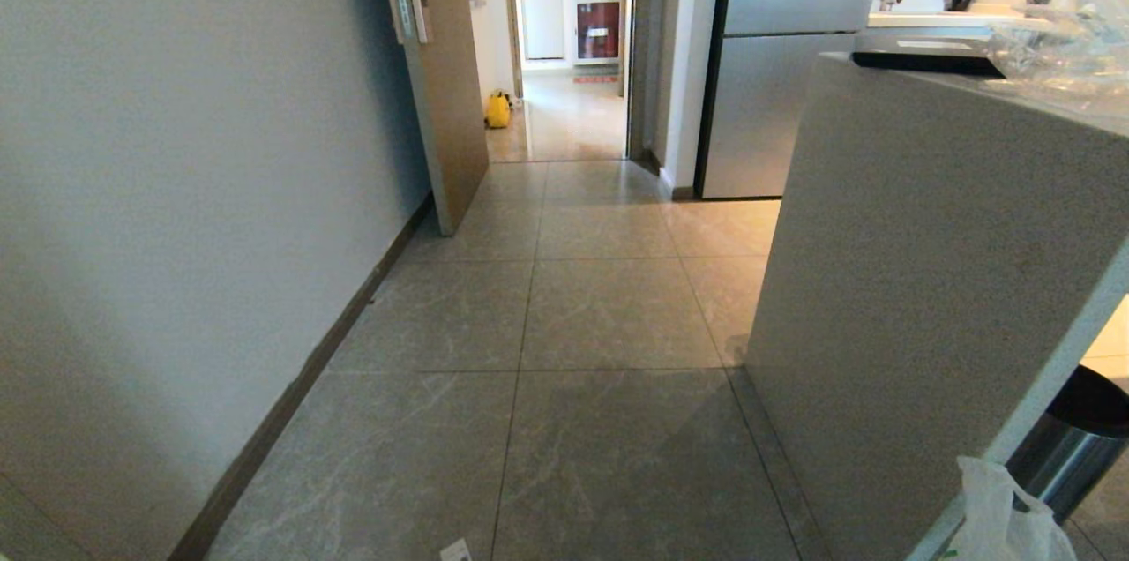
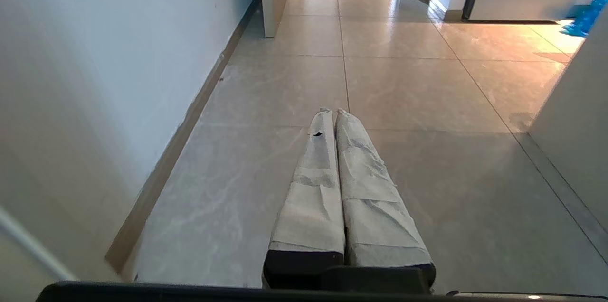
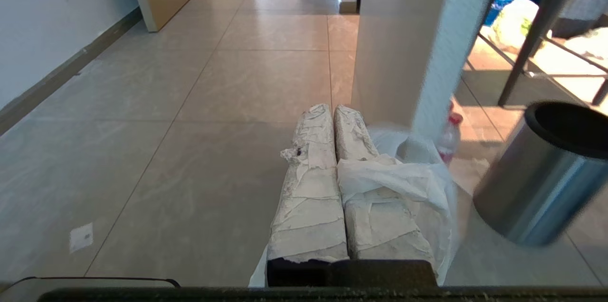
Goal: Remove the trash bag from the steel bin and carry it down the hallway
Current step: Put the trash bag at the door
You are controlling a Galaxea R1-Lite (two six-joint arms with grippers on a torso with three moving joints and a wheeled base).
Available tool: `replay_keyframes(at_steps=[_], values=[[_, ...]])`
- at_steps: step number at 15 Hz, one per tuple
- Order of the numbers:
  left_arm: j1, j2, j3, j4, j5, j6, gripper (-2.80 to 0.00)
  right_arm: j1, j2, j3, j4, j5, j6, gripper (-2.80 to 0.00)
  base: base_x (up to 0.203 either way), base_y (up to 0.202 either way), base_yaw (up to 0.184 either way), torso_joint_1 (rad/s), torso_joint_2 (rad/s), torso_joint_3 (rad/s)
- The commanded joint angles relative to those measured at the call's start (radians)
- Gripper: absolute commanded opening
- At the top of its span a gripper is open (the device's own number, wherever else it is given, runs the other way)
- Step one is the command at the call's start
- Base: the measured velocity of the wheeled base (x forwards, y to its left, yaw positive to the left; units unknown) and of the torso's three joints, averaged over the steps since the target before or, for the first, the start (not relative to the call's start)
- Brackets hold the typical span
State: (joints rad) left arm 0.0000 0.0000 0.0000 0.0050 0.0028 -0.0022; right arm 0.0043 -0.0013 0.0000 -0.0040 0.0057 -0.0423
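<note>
From the head view, a hallway of large matte grey tiles runs ahead, with a smooth pale wall on the left and a wooden door [image 1: 441, 76] standing ajar. A speckled stone-look bench [image 1: 926, 279] fills the right side, a brushed-steel fridge [image 1: 785, 58] behind it. Low at the right edge the steel bin [image 1: 1072, 446] shows part of its shiny rounded side and black rim beside the bench's end panel, and the thin white trash bag [image 1: 997, 517] sits crumpled at the bottom corner, just in front of the bin. Neither arm shows here.

In the left wrist view, the left gripper [image 2: 331, 113] points level along the floor, its two long fingers [image 2: 313, 188] wrapped in wrinkled pale tape and pressed together with nothing between them. Beyond the fingertips lie bare tiles and the wall's baseboard.

In the right wrist view, the right gripper [image 3: 331, 108] is held level too, its tape-wrapped fingers [image 3: 308, 197] closed tight. The trash bag's filmy white plastic [image 3: 403, 183] is draped over the outer finger and hangs down that side; whether a fold is pinched between the fingers cannot be told. The steel bin [image 3: 536, 188], tapered and glossy with its black ring, stands on the floor on that same side, apart from the fingers, its mouth dark. A small clear bottle with a red cap [image 3: 447, 138] stands beyond the bag, by the bench's end.
</note>
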Motion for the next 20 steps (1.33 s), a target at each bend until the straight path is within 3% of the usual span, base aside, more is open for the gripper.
replay_keyframes(at_steps=[1, 20], values=[[0.000, 0.000, 0.000, 0.000, 0.000, -0.001, -2.80, 0.000, 0.001, 0.000, -0.001, 0.000, -0.001, -2.80, 0.189, 0.000, -0.001, 0.004, 0.01, 0.007], [0.000, 0.000, 0.000, 0.000, 0.000, -0.002, -2.80, 0.000, 0.001, 0.000, -0.001, 0.000, -0.001, -2.80, 0.189, 0.000, 0.001, 0.002, 0.00, 0.003]])
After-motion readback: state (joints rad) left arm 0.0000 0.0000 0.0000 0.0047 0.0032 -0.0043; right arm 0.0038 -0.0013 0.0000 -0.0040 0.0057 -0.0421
